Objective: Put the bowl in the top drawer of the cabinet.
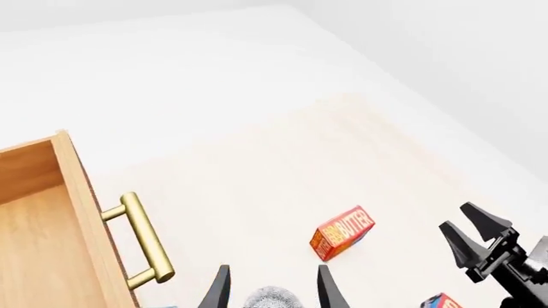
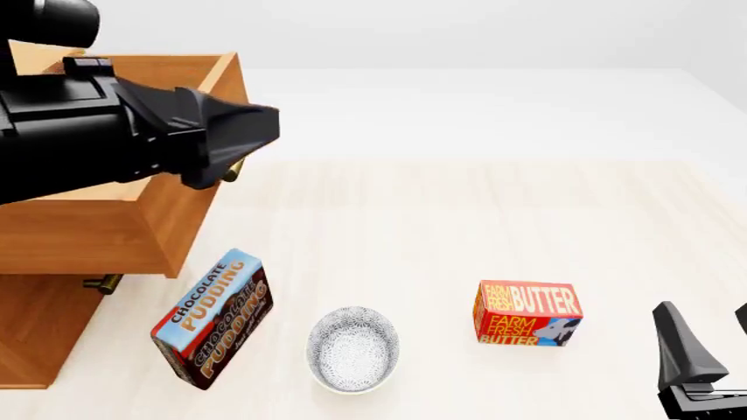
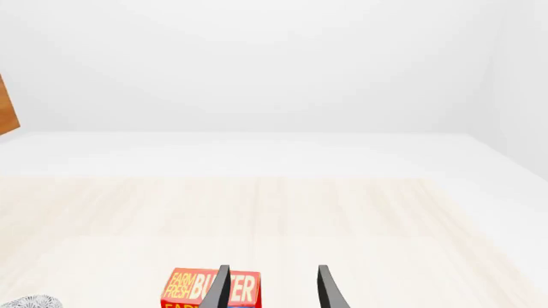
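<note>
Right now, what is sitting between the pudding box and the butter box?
The bowl sits between the chocolate pudding box and the butter box, a little nearer the camera than both. The front view shows it.

Honey-brown wooden top drawer [image 2: 129,219] with a brass-look metal handle [image 1: 141,240], pale wood-grain matt table [image 2: 467,227], printed cardboard butter box [image 2: 527,313] beside the patterned ceramic-look bowl [image 2: 352,348]

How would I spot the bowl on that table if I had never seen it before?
Start at the big wooden cabinet on the left of the front view, with its top drawer pulled open. On the pale table in front of it sit three small things in a row. The bowl is the middle one, between the pudding box and the butter box: round, white and finely patterned.
</note>
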Controlling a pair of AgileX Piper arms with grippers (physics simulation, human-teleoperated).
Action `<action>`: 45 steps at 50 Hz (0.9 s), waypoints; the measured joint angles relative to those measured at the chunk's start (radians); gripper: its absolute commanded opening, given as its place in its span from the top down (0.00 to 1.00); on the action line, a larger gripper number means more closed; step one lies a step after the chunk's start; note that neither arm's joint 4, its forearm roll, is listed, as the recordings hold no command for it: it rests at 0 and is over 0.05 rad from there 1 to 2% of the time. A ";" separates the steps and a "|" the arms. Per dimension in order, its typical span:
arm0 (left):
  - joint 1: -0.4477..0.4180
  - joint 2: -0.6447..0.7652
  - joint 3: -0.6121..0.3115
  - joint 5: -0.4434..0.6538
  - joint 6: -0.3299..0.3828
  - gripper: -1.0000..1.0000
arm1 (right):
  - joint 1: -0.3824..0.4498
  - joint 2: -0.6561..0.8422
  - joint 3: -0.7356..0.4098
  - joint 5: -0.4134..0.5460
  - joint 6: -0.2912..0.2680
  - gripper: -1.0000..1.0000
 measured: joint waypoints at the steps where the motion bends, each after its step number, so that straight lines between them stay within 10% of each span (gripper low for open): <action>1: -0.003 0.000 0.002 -0.002 -0.002 0.00 | 0.000 0.000 0.000 0.000 0.000 0.00; 45: -0.079 0.083 0.157 -0.144 -0.093 0.00 | 0.000 0.000 0.000 0.000 0.000 0.00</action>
